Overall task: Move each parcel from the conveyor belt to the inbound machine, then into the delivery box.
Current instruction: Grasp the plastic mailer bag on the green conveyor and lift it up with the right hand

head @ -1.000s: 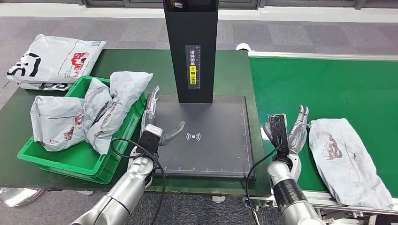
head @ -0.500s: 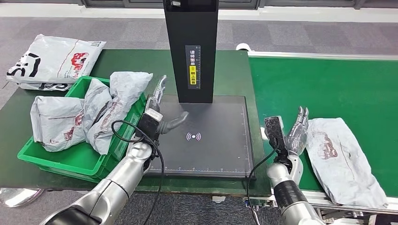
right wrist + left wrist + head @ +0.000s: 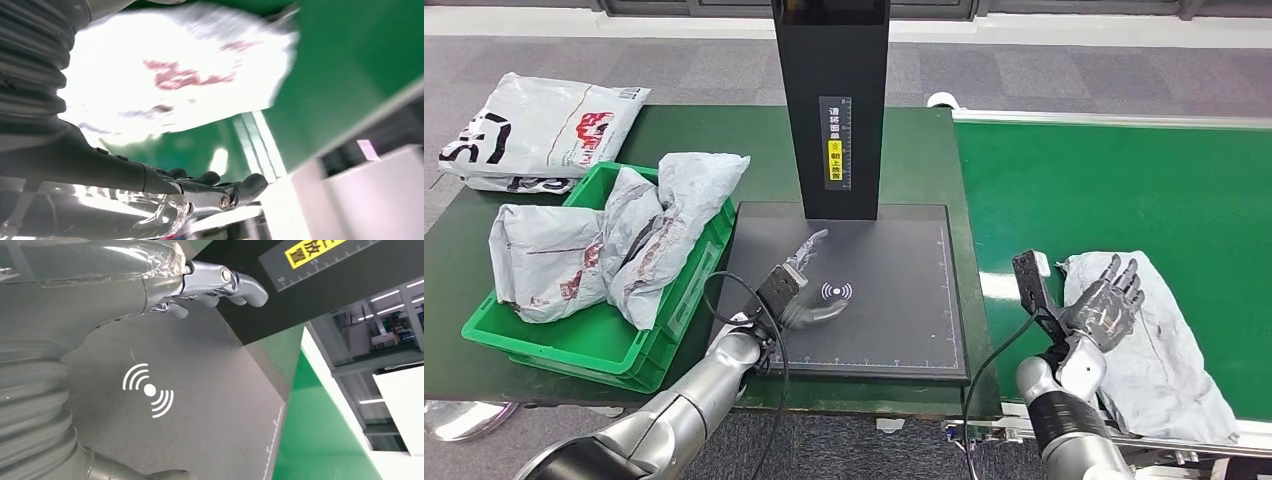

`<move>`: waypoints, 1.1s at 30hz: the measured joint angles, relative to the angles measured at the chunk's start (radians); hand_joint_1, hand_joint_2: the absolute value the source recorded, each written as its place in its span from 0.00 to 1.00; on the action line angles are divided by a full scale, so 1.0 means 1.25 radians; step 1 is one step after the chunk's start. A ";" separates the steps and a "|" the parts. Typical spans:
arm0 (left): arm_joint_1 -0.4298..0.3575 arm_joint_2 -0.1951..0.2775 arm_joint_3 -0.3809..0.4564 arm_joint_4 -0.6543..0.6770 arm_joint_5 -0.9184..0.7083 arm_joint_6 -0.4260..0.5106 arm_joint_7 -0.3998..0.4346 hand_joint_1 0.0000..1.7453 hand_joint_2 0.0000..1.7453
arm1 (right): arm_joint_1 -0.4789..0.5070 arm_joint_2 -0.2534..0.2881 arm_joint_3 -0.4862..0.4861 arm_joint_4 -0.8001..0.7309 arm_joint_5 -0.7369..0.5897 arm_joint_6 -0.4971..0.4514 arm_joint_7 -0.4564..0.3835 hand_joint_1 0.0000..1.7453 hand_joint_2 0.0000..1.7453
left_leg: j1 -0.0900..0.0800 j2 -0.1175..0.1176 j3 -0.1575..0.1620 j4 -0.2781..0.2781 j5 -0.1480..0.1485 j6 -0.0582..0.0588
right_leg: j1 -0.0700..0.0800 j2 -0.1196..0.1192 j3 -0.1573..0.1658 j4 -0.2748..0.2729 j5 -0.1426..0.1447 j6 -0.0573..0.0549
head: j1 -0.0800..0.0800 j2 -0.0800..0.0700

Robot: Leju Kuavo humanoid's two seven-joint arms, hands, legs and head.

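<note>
Spread and empty, my right hand [image 3: 1104, 308] hangs over the far half of the grey parcel [image 3: 1159, 340] on the green conveyor belt [image 3: 1124, 190], fingers fanned apart. Whether the fingertips touch the wrapper I cannot tell from above. In the right wrist view the parcel [image 3: 185, 75] is washed out to a white glare with only a smear of red print, and the picture is blurred, so its edges are hard to trace; my fingers [image 3: 220, 185] show dark beneath it. The parcel's near end stops short of the lower edge of the head view.

Over on the other side, my left hand [image 3: 799, 285] is also empty, fingers loosely apart above the dark plate of the inbound machine [image 3: 894, 300], close to the white wave symbol [image 3: 835, 291]. The left wrist view shows the fingers [image 3: 220, 285] stretched toward the machine's black upright column [image 3: 829, 100], whose top runs out of the frame.

Left of the plate sits the green delivery box [image 3: 594, 340] with crumpled grey parcels [image 3: 614, 240] piled in it, spilling over the rim. One more parcel [image 3: 534, 130] lies on the dark green table [image 3: 704, 130] behind the box.
</note>
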State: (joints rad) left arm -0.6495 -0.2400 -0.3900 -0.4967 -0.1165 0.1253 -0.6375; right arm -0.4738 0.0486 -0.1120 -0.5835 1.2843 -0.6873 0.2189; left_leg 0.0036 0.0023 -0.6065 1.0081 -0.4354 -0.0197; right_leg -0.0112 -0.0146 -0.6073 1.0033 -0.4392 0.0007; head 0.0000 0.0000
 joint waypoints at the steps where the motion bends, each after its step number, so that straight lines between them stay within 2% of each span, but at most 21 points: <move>1: -0.001 0.000 0.001 0.004 0.000 0.000 0.000 0.00 1.00 | 0.000 -0.007 0.000 0.013 0.014 0.009 0.028 0.00 1.00 | 0.000 0.000 0.000 0.000 0.000 0.000 | 0.000 0.000 0.000 0.000 0.000 0.000 | 0.000 0.000; 4: -0.004 0.000 0.008 0.013 0.004 0.000 0.003 0.00 1.00 | 0.000 -0.027 -0.001 0.047 0.034 0.035 0.083 0.00 1.00 | 0.000 0.000 0.000 0.000 0.000 0.000 | 0.000 0.000 0.000 0.000 0.000 0.000 | 0.000 0.000; 8: -0.010 0.000 0.016 0.021 0.005 0.000 0.004 0.00 1.00 | 0.002 -0.042 -0.001 0.072 0.038 0.048 0.103 0.00 1.00 | 0.000 0.000 0.000 0.000 0.000 0.000 | 0.000 0.000 0.000 0.000 0.000 0.000 | 0.000 0.000; 12: -0.012 0.000 0.021 0.026 0.005 0.008 -0.001 0.00 1.00 | 0.007 -0.052 -0.007 0.088 0.030 0.105 0.127 0.00 1.00 | 0.000 0.000 0.000 0.000 0.000 0.000 | 0.000 0.000 0.000 0.000 0.000 0.000 | 0.000 0.000; 26: -0.014 0.000 0.033 0.026 0.007 0.011 -0.008 0.00 1.00 | 0.018 -0.064 -0.016 0.106 0.027 0.137 0.136 0.00 1.00 | 0.000 0.000 0.000 0.000 0.000 0.000 | 0.000 0.000 0.000 0.000 0.000 0.000 | 0.000 0.000; 27: -0.014 0.000 0.033 0.026 0.007 0.011 -0.009 0.00 1.00 | 0.018 -0.064 -0.017 0.106 0.027 0.147 0.142 0.21 1.00 | 0.000 0.000 0.000 0.000 0.000 0.000 | 0.000 0.000 0.000 0.000 0.000 0.000 | 0.000 0.000; 30: -0.014 0.000 0.033 0.026 0.007 0.012 -0.012 0.00 1.00 | 0.018 -0.067 -0.018 0.110 0.033 0.201 0.180 0.96 1.00 | 0.000 0.001 0.000 0.000 0.000 0.000 | 0.000 0.000 0.000 0.000 0.000 0.000 | 0.000 0.000; 31: -0.015 -0.001 0.034 0.026 0.007 0.012 -0.012 0.00 1.00 | 0.018 -0.068 -0.019 0.111 0.038 0.221 0.193 1.00 1.00 | 0.000 0.001 0.001 0.000 0.000 0.000 | 0.000 0.000 0.000 0.000 0.000 0.000 | 0.000 0.000; 33: -0.017 -0.002 0.036 0.026 0.007 0.015 -0.009 0.00 1.00 | 0.019 -0.070 -0.020 0.115 0.042 0.255 0.210 1.00 1.00 | 0.000 0.001 0.001 0.000 0.000 0.000 | 0.000 0.000 0.001 0.000 0.000 0.000 | 0.000 0.000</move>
State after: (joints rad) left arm -0.6702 -0.2420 -0.3448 -0.4645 -0.1072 0.1435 -0.6485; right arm -0.4500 -0.0394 -0.1372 -0.4397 1.3372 -0.3690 0.4815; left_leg 0.0037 0.0029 -0.6055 1.0081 -0.4355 -0.0196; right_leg -0.0111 -0.0146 -0.6063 1.0030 -0.4393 0.0008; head 0.0000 0.0000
